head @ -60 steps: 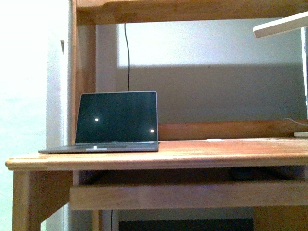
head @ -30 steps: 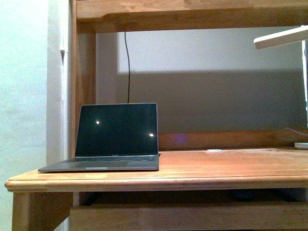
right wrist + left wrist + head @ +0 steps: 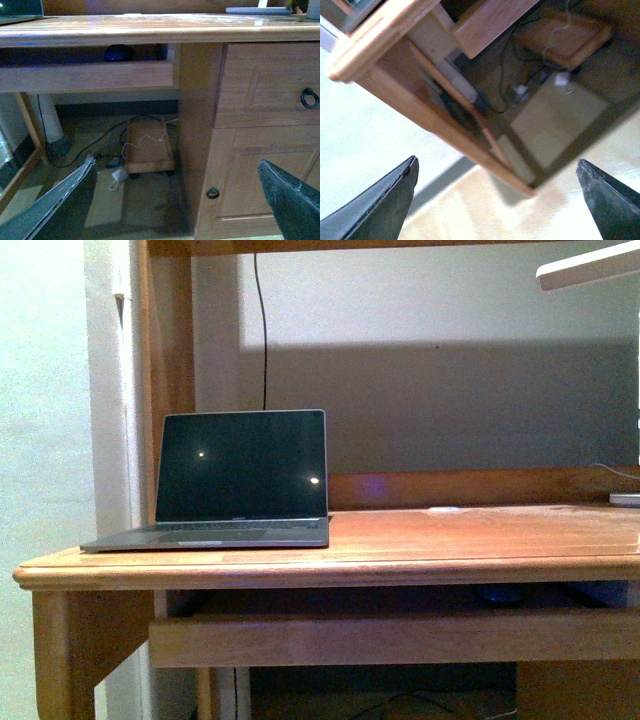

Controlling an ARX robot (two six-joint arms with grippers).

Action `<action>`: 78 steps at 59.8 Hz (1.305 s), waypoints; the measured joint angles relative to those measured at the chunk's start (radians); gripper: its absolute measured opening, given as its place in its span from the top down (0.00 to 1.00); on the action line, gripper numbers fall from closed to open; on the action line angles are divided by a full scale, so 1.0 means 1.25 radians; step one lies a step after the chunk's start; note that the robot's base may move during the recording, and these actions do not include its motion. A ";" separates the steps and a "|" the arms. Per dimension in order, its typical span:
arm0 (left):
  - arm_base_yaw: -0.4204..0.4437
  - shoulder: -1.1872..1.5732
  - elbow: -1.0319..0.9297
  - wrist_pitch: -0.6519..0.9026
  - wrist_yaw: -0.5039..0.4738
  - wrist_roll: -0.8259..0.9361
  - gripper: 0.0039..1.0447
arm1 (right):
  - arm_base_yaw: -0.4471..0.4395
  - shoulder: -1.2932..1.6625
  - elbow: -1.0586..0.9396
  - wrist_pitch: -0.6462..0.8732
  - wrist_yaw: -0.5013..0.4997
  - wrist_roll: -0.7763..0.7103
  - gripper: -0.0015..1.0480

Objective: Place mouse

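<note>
My left gripper (image 3: 495, 202) is spread wide and empty; the open laptop (image 3: 240, 480) sits at the left end of the wooden desk (image 3: 460, 540); the mouse (image 3: 118, 52) lies further right, on the pull-out shelf (image 3: 85, 75) beneath its top; my right gripper (image 3: 172, 207) gapes wide too, holding nothing.

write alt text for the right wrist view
A small dark grey dome-shaped mouse sits in the pull-out wooden tray under a wooden desk top. The open right gripper frames floor cables and a wooden drawer cabinet.
</note>
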 joint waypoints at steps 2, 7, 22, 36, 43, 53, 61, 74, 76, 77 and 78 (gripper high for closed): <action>0.010 0.056 0.020 0.052 -0.013 0.101 0.07 | 0.000 0.000 0.000 0.000 0.000 0.000 0.07; 0.020 0.151 0.059 0.140 -0.017 0.259 0.07 | 0.000 0.000 0.000 0.000 0.000 0.000 0.07; 0.001 0.400 0.210 0.415 0.044 0.530 0.07 | 0.000 0.000 0.000 0.000 0.000 0.000 0.07; -0.051 0.519 0.262 0.529 0.096 0.534 0.07 | 0.000 0.000 0.000 0.000 0.000 0.000 0.07; -0.068 0.577 0.291 0.565 0.110 0.535 0.07 | 0.000 0.000 0.000 0.000 0.000 0.000 0.07; -0.075 0.655 0.349 0.595 0.135 0.538 0.07 | 0.000 0.000 0.000 0.000 0.000 0.000 0.07; -0.082 0.716 0.410 0.599 0.154 0.541 0.07 | 0.000 0.000 0.000 0.000 0.000 0.000 0.07; -0.107 0.794 0.505 0.590 0.166 0.542 0.07 | 0.000 0.000 0.000 0.000 0.000 0.000 0.07; -0.111 0.802 0.516 0.587 0.171 0.542 0.07 | 0.000 0.000 0.000 0.000 0.000 0.000 0.07; -0.113 0.805 0.520 0.586 0.173 0.542 0.07 | 0.000 0.000 0.000 0.000 0.000 0.000 0.07; -0.115 0.811 0.526 0.584 0.177 0.542 0.07 | 0.000 0.000 0.000 0.000 0.000 0.000 0.07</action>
